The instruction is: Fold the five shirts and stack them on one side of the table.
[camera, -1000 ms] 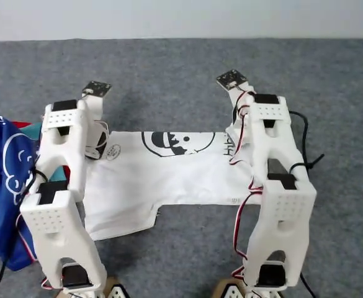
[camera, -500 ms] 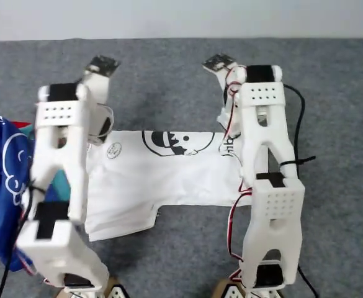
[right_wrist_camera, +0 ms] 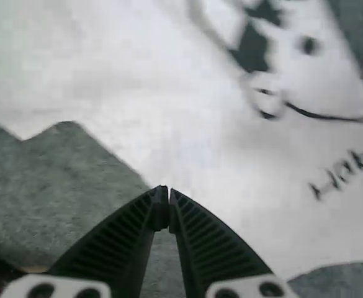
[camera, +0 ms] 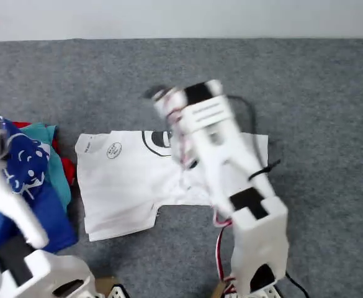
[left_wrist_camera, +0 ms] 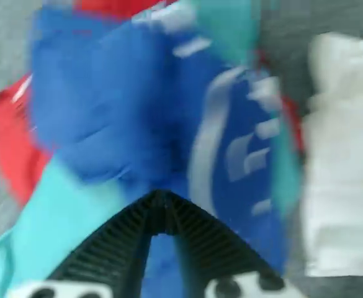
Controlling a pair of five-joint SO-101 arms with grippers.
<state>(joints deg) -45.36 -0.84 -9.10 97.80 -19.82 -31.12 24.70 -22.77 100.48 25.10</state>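
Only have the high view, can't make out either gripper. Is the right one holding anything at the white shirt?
Observer: No. The right wrist view shows the right gripper shut with nothing between its fingers. Its tips are over the white shirt's edge, where it meets the grey table.
Operator: Left one?
Observer: The left wrist view shows the left gripper shut too, nothing pinched, above the blue shirt.
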